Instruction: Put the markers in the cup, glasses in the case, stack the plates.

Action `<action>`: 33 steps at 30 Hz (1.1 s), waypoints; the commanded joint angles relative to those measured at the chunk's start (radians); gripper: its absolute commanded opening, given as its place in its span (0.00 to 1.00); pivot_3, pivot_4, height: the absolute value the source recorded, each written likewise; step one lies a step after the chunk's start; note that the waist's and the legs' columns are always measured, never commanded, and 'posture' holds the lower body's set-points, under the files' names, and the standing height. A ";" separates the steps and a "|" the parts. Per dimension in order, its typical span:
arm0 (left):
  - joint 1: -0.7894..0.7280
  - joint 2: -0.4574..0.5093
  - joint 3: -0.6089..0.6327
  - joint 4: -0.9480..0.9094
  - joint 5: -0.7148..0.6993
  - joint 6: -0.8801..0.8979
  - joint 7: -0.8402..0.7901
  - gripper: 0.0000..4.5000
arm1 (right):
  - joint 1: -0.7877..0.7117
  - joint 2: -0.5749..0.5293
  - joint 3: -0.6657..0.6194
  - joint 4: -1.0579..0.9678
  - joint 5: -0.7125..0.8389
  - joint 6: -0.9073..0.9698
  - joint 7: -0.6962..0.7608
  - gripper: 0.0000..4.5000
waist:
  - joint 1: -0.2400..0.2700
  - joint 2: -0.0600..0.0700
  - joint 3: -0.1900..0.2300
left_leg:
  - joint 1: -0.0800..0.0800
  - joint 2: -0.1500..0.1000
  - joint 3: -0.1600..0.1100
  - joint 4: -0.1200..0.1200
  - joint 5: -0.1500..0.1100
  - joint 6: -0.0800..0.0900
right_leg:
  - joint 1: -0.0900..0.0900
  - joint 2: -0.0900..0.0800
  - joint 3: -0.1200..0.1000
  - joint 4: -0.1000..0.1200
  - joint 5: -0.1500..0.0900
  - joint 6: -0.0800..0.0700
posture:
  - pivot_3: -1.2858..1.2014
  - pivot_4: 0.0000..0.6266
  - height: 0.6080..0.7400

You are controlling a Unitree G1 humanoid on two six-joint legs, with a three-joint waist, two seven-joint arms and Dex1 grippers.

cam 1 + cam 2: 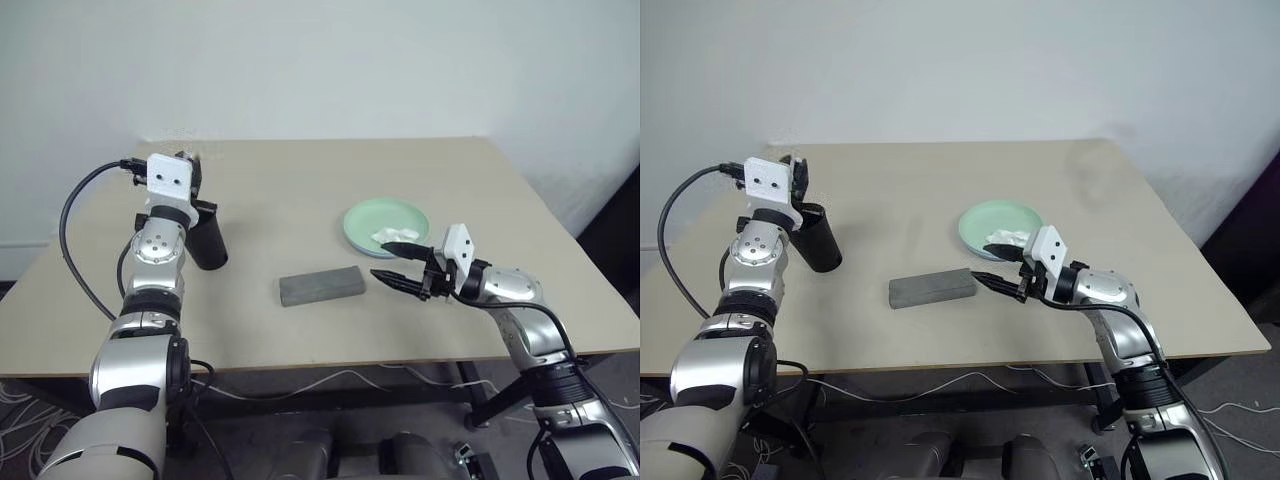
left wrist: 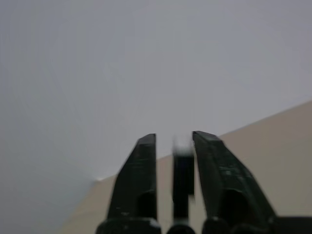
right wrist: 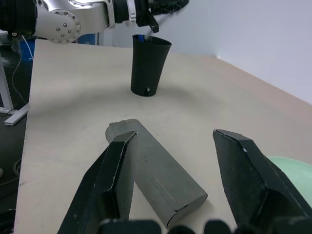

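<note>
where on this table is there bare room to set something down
Bare: the beige wooden table's far half behind the grey felt oblong case, and its near-left corner. Crowded: the open right gripper between case and mint green round plate; the left gripper over the black tapered cup.

You have a matte black cup with a spot of blue showing at its rim, standing on a plain tan table before a white wall. The case is a flat mid grey with a faint line of stitching, and the plate is mint green with a crumpled white tissue on it. Both grippers, left and right, have black fingers, each behind a white block on a silver arm with black cabling.
</note>
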 commanded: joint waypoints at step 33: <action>0.577 0.003 0.039 -0.956 -0.387 0.604 -0.602 0.94 | 0.045 -0.051 -0.067 0.111 -0.045 -0.059 -0.061 0.60 | -0.004 0.002 0.000 | 0.001 0.001 0.000 -0.001 0.000 0.000 | 0.000 0.002 0.009 0.001 -0.001 -0.005 | 0.52 0.00 0.98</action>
